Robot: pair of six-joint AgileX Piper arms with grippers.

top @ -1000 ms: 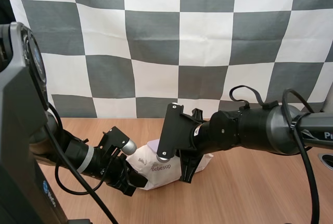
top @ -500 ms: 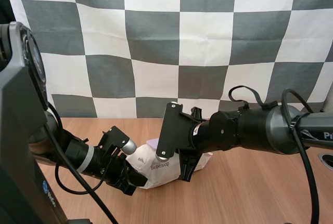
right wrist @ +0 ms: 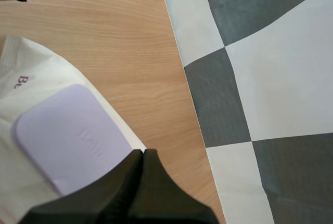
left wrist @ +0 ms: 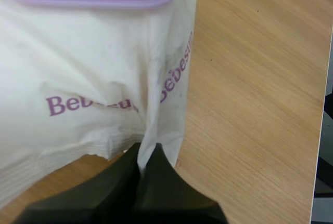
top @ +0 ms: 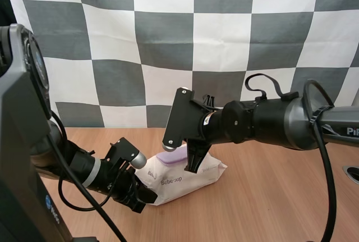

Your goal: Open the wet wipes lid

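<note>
The right hand [top: 190, 166], fingers together, has been raised to the edge of the lilac lid [top: 171, 155], which is judged not yet opened. The wet wipes pack [top: 179, 181] is clamped at its end by the left hand [top: 148, 195].

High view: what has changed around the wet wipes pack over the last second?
The right end effector has lifted up off the wet wipes pack, its arm rising with it, so more of the lilac lid shows. The lid still lies flat and closed. The left end effector stays pinched on the pack's near edge, and the pack has hardly moved.
</note>
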